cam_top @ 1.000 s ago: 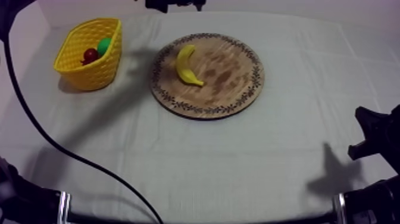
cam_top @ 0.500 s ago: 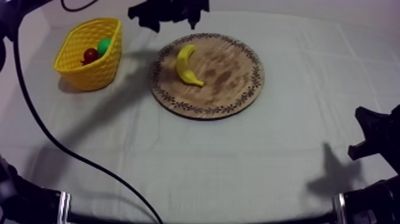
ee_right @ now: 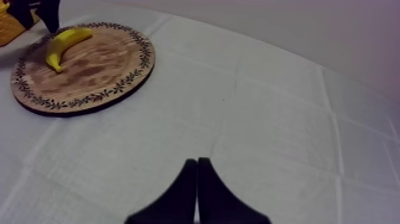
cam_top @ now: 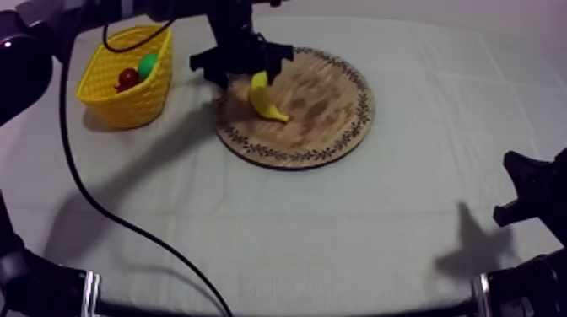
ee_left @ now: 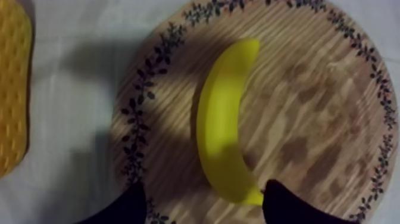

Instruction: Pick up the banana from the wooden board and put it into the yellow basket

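Top view | left tool (cam_top: 246,72) released over banana (cam_top: 267,95) on wooden board (cam_top: 325,110) | banana's near end lies between spread fingers (ee_left: 128,208), long axis square to their closing line | right tool (ee_right: 197,189) clenched, well apart | yellow basket (cam_top: 126,84) just left of board.

Jaws of left gripper (cam_top: 244,69) covering banana (cam_top: 268,101) upper end in top view; yellow basket (ee_left: 12,89) running off left wrist view's edge; green fruit (cam_top: 148,64) sitting half-hidden inside.
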